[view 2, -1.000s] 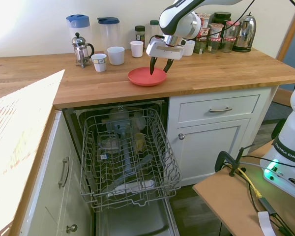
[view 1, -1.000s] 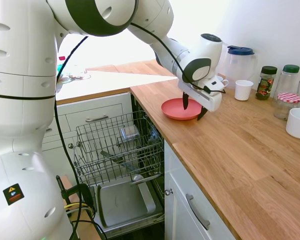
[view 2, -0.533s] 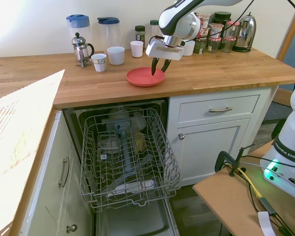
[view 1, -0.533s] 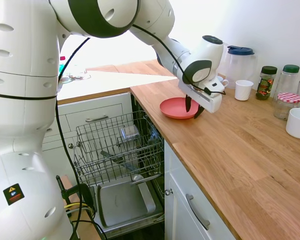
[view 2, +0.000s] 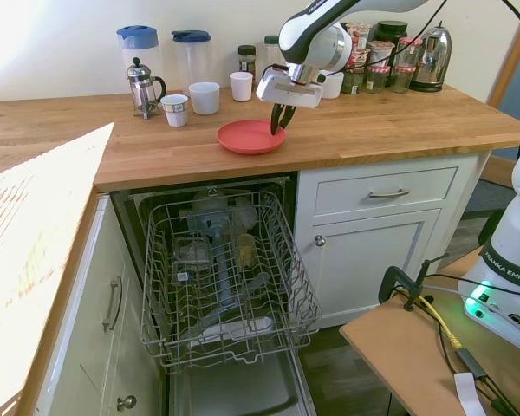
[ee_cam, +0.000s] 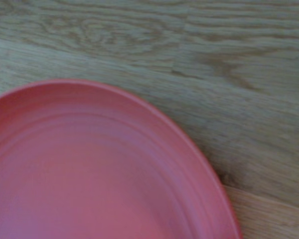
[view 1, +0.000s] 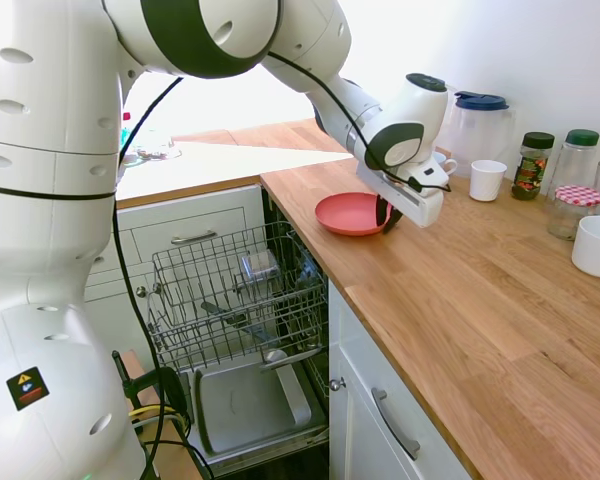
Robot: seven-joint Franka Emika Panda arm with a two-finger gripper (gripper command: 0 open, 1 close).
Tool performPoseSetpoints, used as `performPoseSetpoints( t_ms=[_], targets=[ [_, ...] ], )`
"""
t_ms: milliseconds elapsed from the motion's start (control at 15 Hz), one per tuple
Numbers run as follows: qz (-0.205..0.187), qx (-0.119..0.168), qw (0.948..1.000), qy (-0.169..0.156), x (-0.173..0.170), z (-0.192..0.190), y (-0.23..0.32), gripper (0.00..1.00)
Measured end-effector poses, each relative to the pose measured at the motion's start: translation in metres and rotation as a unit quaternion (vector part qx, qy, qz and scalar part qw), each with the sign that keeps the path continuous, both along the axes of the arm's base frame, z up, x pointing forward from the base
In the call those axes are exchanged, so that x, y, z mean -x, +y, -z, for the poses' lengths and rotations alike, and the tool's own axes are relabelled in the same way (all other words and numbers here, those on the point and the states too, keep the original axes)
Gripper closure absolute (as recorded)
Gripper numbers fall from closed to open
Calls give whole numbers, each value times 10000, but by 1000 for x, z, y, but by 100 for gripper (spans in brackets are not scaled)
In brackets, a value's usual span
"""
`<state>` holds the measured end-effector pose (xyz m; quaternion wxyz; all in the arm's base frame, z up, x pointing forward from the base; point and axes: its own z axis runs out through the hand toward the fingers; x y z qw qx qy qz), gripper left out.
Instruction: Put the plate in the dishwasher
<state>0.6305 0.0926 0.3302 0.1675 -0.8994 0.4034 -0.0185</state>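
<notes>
You see the coral-red plate [view 1: 352,214] lying on the wooden countertop [view 1: 480,300], close to the counter's front edge and directly above the open dishwasher [view 2: 225,286]. The gripper [view 2: 280,126] comes down on the plate's rim at the side away from the dishwasher opening; in the first exterior view the fingers [view 1: 383,213] stand at that edge of the plate, and in the second exterior view the two dark fingers sit close together over the rim. They look pinched on the plate's edge, though you cannot make out from these views how firm the hold is. The plate appears to rest flat on the wood; whether the gripped side is raised off it you cannot tell.

Look at the wrist view and you find the plate [ee_cam: 89,169] filling the lower part of the picture, its curved rim running against the wood grain, blurred.

Below the counter, the grey wire rack [view 2: 228,277] is pulled out over the lowered door panel [view 1: 245,405], with a few items already in it. Behind the plate stand a white cup [view 2: 241,86], a white bowl-shaped cup [view 2: 204,97], a French press [view 2: 142,87] and two clear jugs with blue lids [view 2: 193,57], all well apart from the gripper
</notes>
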Motion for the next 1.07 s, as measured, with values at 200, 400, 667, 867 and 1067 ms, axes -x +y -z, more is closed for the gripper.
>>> performPoseSetpoints(
  t_ms=[200,400,667,867,1067],
  targets=[
    [-41,21,10000,-49,0,-4,2,100],
    [-278,398,9987,-181,3,-21,17,100],
    [-649,978,9924,-379,6,-106,55,100],
    [-1021,1646,9804,-366,6,-182,96,100],
    [-1507,2543,9544,-420,30,-223,184,100]
  ],
)
